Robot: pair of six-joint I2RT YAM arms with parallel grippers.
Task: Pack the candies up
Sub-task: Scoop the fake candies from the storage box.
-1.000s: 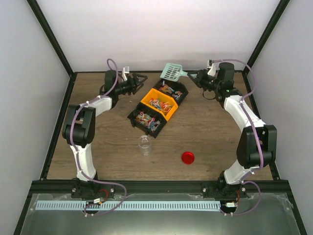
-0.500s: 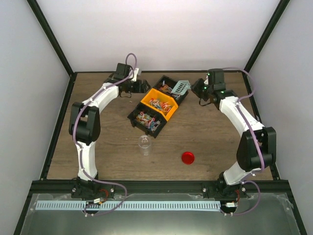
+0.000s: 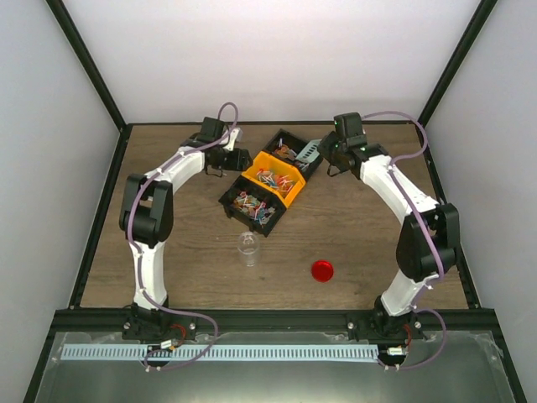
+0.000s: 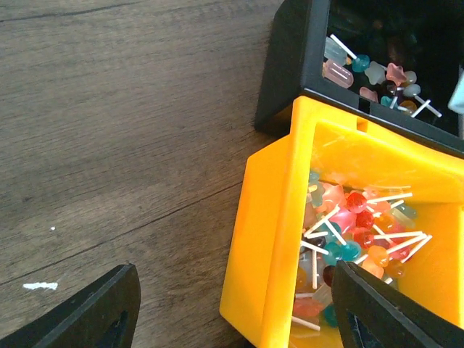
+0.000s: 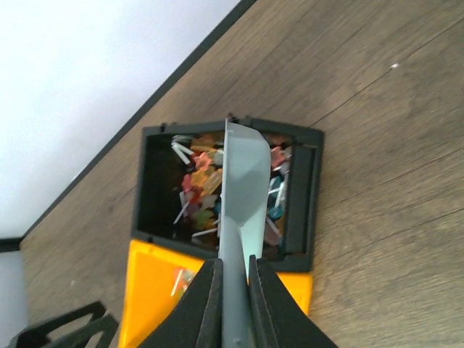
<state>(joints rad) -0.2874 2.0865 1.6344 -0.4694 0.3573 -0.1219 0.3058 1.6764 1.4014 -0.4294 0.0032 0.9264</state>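
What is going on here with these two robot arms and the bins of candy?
The robot is partway through scooping candies. The right gripper is shut on the handle of a teal scoop, whose blade reaches into the far black bin. The left gripper is open at the orange bin, one finger over the table and one over the bin, holding nothing. A clear cup and a red lid sit nearer the arms; the cup looks empty.

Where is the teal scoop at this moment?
In the top view the teal scoop sits right of centre at the far side, held by the right gripper, its blade over the far black bin.
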